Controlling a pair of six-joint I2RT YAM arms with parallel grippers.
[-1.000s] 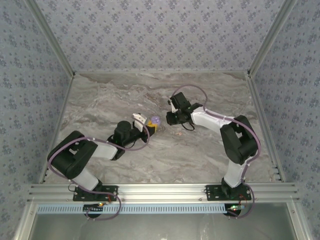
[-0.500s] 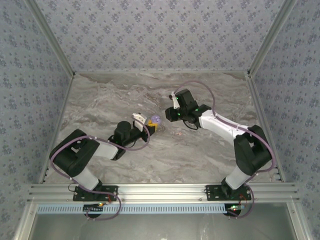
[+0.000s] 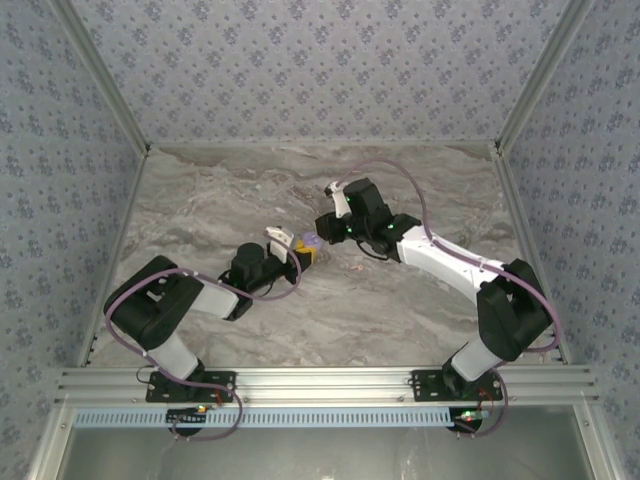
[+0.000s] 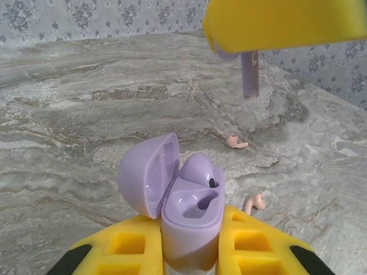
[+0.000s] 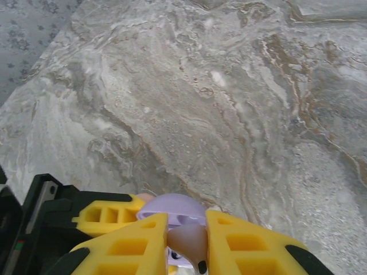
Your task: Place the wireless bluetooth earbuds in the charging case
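Two pink earbuds (image 4: 236, 141) lie on grey marbled table (image 4: 86, 114) between floral-papered walls (image 3: 320, 60).

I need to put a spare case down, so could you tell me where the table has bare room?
Bare table: along the back wall, the far-left corner, and the near middle between the left arm and right arm. Crowded: the centre, where left gripper and right gripper meet at the charging case, pink earbuds beside it.

Grey marbled tabletop (image 3: 200, 200), floral-patterned walls (image 3: 300, 60) on three sides, aluminium rail (image 3: 330, 380) along near edge
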